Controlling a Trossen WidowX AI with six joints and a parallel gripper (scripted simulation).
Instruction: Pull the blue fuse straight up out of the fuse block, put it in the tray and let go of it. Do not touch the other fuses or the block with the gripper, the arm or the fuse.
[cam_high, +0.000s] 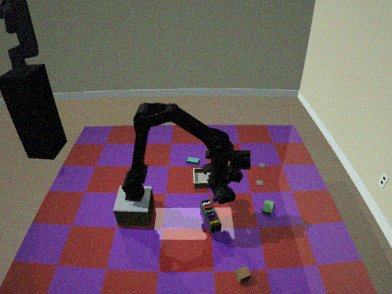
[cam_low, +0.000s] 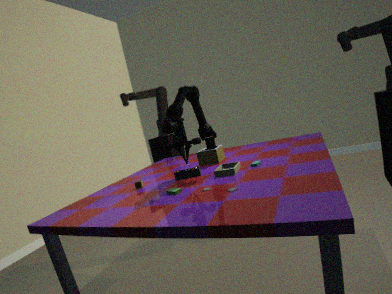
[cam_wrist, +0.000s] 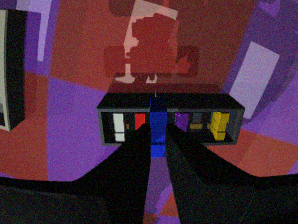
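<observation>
Tool (cam_high: 215, 199) (cam_low: 187, 162) (cam_wrist: 157, 131): clamped on the blue fuse (cam_high: 215, 199) (cam_wrist: 158, 125), held clear above the fuse block (cam_high: 216, 226) (cam_low: 187, 173) (cam_wrist: 239, 125). Fuse judged light, rigid, possibly slippery; grip suits its flat sides, near the upper end. Firm, moderate pressure should suffice; tilting risks brushing neighbours.

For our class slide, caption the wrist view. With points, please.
Gripper (cam_wrist: 157, 131) holding the blue fuse (cam_wrist: 158, 127) before the fuse block (cam_wrist: 170, 102).

No text, label, brand, number or sign can be read in any view.
</observation>
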